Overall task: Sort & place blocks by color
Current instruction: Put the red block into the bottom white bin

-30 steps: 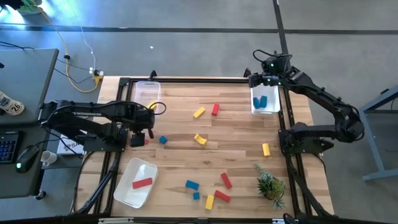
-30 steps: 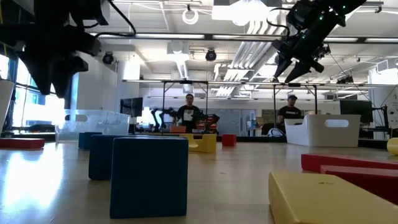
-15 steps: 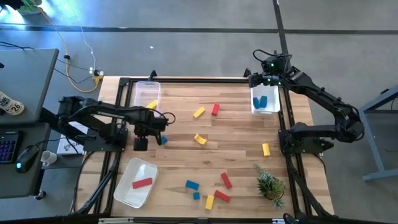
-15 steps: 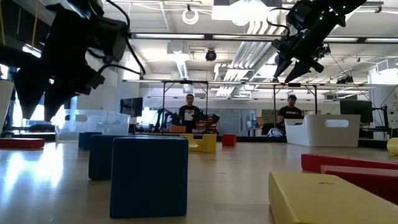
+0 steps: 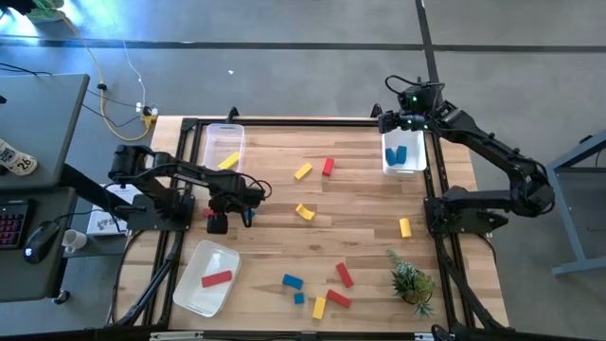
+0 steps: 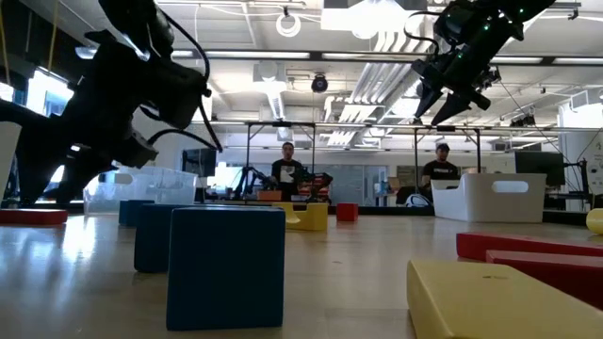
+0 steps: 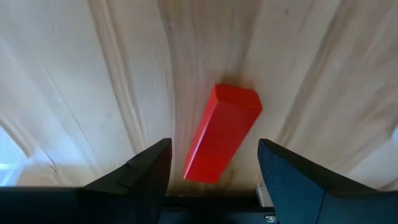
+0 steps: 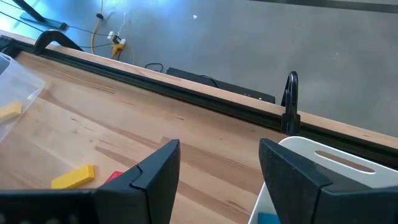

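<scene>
Red block (image 7: 222, 134) is being framed between the wide-spread fingers of the left gripper (image 7: 211, 177), lying ungripped on the wooden table (image 5: 360, 204) at its nine o'clock side. At one o'clock, the right gripper (image 8: 217, 180) is being held open over the white bin (image 5: 417, 169).

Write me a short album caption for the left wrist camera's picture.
Open left gripper poised over a red block lying on the wooden table.

green plant (image 5: 412, 281), keyboard (image 5: 11, 225), mouse (image 5: 38, 240)
</scene>
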You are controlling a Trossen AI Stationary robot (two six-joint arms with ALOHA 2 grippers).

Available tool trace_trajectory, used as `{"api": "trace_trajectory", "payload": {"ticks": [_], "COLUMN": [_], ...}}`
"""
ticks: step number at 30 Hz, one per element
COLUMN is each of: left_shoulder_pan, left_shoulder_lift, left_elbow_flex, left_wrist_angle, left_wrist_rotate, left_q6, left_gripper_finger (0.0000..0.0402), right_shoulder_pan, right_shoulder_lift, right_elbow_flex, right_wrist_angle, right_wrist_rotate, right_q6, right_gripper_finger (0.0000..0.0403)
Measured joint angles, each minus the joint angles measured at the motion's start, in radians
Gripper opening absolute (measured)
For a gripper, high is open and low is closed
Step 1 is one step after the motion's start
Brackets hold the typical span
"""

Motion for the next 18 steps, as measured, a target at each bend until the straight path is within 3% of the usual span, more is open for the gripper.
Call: {"api": "trace_trajectory", "payload": {"ticks": [18], "left_shoulder_pan": [-0.001], "left_shoulder_lift": [0.122], "left_elbow_flex": [0.003], "left_wrist_angle": [0.061], "left_wrist_rotate": [-0.023], "left_q6": [-0.002], "left_gripper_finger": [0.022], "right_shoulder_pan": [0.0], "right_shoulder_lift": [0.0], "right_elbow_flex": [0.0], "right_wrist_angle": [0.0], "right_wrist_rotate": [0.0], "right_q6": [0.0], "right_gripper_finger": [0.0204]}}
